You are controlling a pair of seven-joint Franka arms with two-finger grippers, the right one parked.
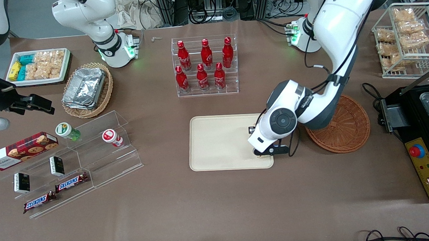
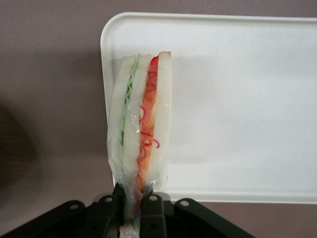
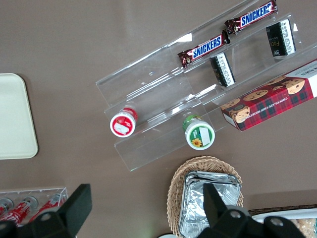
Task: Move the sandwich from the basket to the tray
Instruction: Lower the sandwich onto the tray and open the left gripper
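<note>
My gripper (image 2: 132, 210) is clamped on the sandwich (image 2: 141, 121), fingers (image 2: 153, 218) pinching its wrapped end, and it sits low over the corner of the tray (image 1: 215, 142) nearest the basket (image 1: 345, 129). The sandwich stands on edge, red and green filling showing between the pale bread slices, over the tray's rim. The basket lies just beside the tray, toward my working arm's end of the table.

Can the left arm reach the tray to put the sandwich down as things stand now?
Probably yes. The gripper, shut on the sandwich, hangs over the tray at its edge nearest the basket, and nothing lies on the tray beneath it.
</note>
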